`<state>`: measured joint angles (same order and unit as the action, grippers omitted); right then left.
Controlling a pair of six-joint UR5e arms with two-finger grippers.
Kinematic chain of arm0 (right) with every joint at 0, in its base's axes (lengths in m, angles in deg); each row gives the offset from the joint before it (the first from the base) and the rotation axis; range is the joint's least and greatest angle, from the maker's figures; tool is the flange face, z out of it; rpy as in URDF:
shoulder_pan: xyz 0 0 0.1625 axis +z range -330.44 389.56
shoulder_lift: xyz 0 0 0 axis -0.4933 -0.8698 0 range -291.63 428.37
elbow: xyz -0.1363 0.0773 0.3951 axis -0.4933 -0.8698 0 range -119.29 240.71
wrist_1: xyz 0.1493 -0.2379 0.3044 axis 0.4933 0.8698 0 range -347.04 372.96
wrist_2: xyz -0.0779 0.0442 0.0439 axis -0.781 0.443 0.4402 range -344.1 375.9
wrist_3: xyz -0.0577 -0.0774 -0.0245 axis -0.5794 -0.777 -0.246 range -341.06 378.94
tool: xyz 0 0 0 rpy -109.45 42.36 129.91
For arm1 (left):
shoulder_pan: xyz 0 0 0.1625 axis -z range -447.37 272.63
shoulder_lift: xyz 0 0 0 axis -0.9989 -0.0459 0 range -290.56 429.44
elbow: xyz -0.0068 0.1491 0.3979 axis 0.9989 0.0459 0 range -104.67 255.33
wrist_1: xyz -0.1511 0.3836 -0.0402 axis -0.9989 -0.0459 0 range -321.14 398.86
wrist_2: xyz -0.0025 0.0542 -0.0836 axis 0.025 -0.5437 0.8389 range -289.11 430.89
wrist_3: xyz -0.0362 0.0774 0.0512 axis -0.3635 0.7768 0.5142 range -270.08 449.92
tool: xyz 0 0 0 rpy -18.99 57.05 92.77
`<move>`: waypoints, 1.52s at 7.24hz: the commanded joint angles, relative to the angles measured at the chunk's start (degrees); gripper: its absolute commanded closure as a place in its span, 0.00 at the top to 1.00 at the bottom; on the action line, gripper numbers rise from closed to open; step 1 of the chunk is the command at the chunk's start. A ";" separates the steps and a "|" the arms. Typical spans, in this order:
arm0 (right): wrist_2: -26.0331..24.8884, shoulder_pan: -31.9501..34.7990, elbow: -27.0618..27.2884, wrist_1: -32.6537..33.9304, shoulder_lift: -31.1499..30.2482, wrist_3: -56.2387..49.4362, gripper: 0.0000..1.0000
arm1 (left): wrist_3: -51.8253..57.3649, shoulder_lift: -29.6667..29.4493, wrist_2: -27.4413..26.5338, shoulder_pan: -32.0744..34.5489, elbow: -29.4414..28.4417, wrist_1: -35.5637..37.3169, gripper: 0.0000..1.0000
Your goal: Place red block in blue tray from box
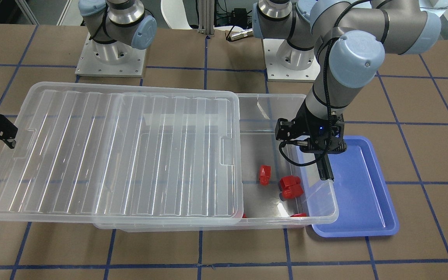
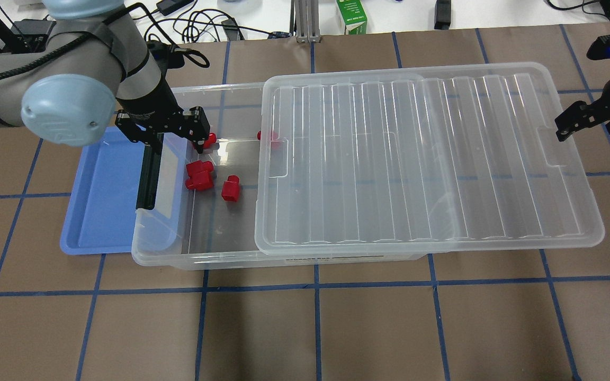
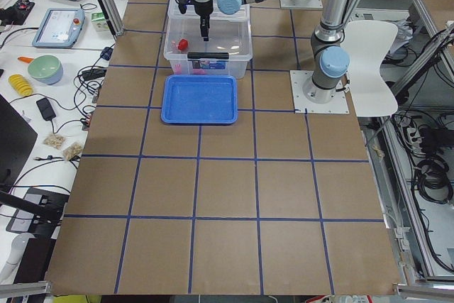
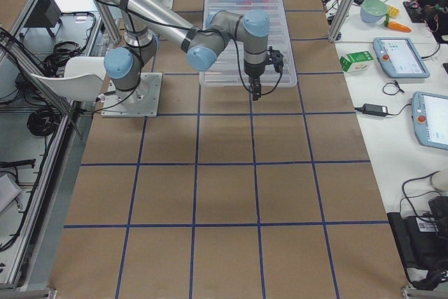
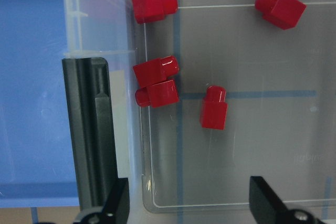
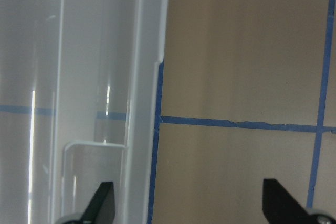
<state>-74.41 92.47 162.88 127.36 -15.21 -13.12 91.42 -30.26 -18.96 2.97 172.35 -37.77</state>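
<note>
The red block [image 5: 213, 108] lies on the floor of the clear box [image 2: 178, 260]; it also shows in the overhead view [image 2: 230, 189] and the front view [image 1: 264, 174]. My left gripper [image 5: 189, 205] is open and empty above the uncovered end of the box [image 1: 319, 217], its jaws apart from all blocks; it also shows from overhead [image 2: 170, 133]. The blue tray [image 2: 101, 201] lies empty against that end of the box. My right gripper [image 6: 191, 208] is open and empty at the far edge of the lid [image 2: 416, 159].
Two touching red blocks [image 5: 156, 83] and two other red blocks [image 5: 153, 6] [image 5: 280, 9] lie in the box. The black clip handle [image 5: 89, 129] stands on the box end by the tray. The ribbed lid [image 1: 111, 155] covers most of the box.
</note>
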 commanded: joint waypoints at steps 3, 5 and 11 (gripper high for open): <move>0.04 1.43 -13.64 -22.32 -6.14 1.13 1.00 | 0.52 -5.23 1.16 1.42 8.25 13.31 0.75; 0.13 1.77 -13.59 -26.67 -11.15 3.40 1.00 | 0.61 -7.34 2.83 1.60 9.50 15.45 0.75; -0.56 26.16 -13.66 -24.32 -8.55 36.84 1.00 | 0.70 -12.35 4.50 2.39 9.59 18.52 0.75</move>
<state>-74.48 112.35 149.38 102.06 -25.20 16.09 92.14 -41.47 -14.44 5.34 181.90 -20.41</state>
